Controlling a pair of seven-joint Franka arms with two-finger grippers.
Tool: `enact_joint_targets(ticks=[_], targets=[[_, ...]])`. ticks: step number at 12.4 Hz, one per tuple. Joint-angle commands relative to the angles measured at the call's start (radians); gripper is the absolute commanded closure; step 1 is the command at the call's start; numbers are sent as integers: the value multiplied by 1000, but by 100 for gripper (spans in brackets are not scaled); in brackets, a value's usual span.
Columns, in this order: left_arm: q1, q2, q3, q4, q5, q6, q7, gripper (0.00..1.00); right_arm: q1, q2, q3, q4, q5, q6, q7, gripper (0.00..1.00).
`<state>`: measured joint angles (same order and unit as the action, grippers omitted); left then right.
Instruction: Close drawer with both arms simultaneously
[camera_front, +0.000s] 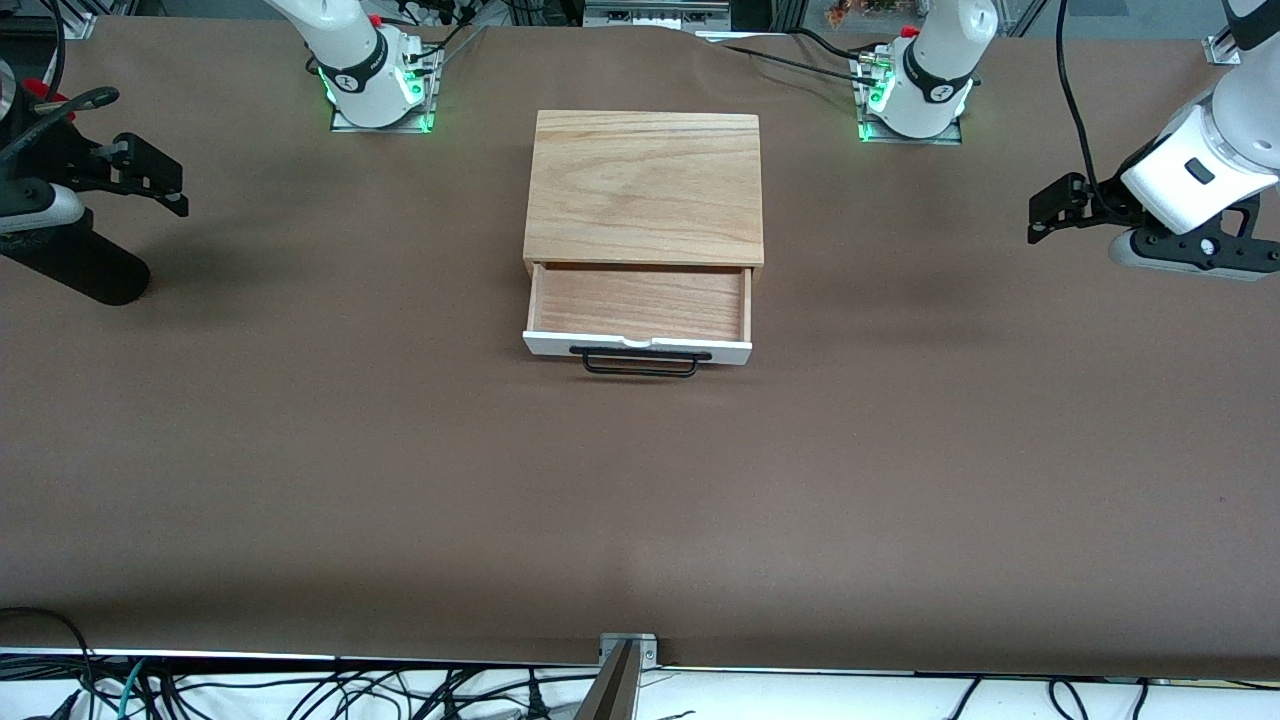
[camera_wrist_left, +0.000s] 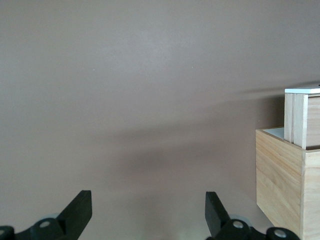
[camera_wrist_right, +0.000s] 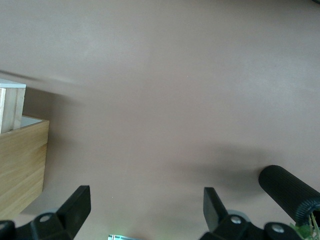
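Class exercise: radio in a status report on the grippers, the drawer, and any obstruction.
Left gripper and right gripper open, over the table's ends. Drawer open, empty, untouched. Nothing in front of it.

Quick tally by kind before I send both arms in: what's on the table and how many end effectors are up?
Oak box: 1
Drawer, pulled open, empty: 1
Black wire handle on the drawer front: 1
End effectors: 2, left end effector and right end effector, both open, waiting over bare table at their own ends
Total: 5
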<state>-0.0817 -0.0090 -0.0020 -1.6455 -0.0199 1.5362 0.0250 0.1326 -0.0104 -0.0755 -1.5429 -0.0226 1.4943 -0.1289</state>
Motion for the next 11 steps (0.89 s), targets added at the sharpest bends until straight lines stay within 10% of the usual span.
enact_joint_targets(ticks=[1, 11], targets=[[7, 12, -3, 32, -3, -27, -11, 0, -2, -6, 2, 0, -10, -11, -2, 0], [-3, 12, -7, 32, -12, -28, -22, 0, 1, 46, 5, 6, 3, 9, 6, 0]])
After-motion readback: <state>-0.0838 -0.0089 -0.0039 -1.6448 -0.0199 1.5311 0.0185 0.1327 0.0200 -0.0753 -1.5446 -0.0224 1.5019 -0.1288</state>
